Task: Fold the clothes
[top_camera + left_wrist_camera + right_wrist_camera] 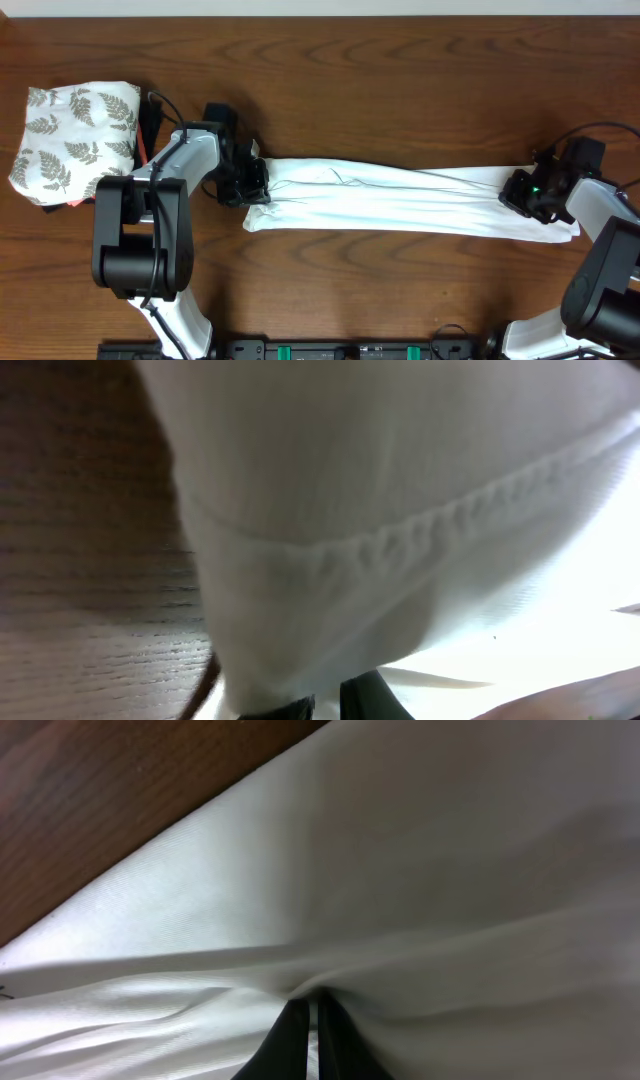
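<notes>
Overhead, the left arm stands at the left of the table, elbow bent and forearm reaching inward, with the left gripper (254, 186) clenched on the left end of the white T-shirt (400, 200). Behind that arm, near the table's left edge, lies a folded white cloth with grey fern leaves (75, 135). The dark brown wooden table (400, 80) runs the full width, with a pale wall strip along the top edge. The T-shirt lies on the table between the two grippers, drawn out into a long, narrow, creased band. At the right, the right arm bends in from the table's corner, and the right gripper (520, 192) pinches the shirt's other end. In the left wrist view a stitched hem (420, 525) drapes over the dark fingers (370, 700). In the right wrist view folds gather at the closed fingertips (340, 1045).
</notes>
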### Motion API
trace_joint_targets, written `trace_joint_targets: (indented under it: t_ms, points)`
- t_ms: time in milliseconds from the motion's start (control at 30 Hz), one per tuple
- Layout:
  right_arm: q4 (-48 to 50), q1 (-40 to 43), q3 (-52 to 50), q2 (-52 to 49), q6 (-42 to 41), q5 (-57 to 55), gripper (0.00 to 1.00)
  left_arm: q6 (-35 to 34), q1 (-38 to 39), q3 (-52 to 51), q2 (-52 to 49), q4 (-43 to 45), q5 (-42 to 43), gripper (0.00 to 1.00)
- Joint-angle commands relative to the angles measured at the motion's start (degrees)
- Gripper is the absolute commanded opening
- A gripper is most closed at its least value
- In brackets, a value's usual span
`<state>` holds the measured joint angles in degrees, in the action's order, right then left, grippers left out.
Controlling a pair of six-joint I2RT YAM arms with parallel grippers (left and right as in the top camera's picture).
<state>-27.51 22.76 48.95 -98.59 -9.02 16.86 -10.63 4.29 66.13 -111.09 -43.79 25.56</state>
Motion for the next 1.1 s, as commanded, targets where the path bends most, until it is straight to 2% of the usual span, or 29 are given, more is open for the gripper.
trace_joint_targets:
  t_ms: [0, 233, 333, 967, 1067]
  points:
    - [-1.0, 2.4, -3.0, -3.1, -0.8, -15.7, 0.07, 0.5, -1.8, -1.9, -2.4, -0.4, -16.2, 0.12]
    - [-1.0, 2.4, -3.0, -3.1, -0.8, -15.3, 0.08, 0.5, -1.8, -1.8, -2.4, -0.4, -16.2, 0.13]
    - [-1.0, 2.4, -3.0, -3.1, -0.8, -15.4, 0.13, 0.5, -1.8, -1.8, -2.4, -0.4, -16.2, 0.13]
    - [-1.2, 2.4, -3.0, -3.1, -0.8, -15.3, 0.16, 0.5, -2.8, -1.8, -2.4, 0.4, -16.2, 0.13]
    - [-1.0, 2.4, -2.9, -3.1, -0.8, -15.3, 0.23, 0.5, -2.8, -1.8, -2.4, 0.4, -16.2, 0.13]
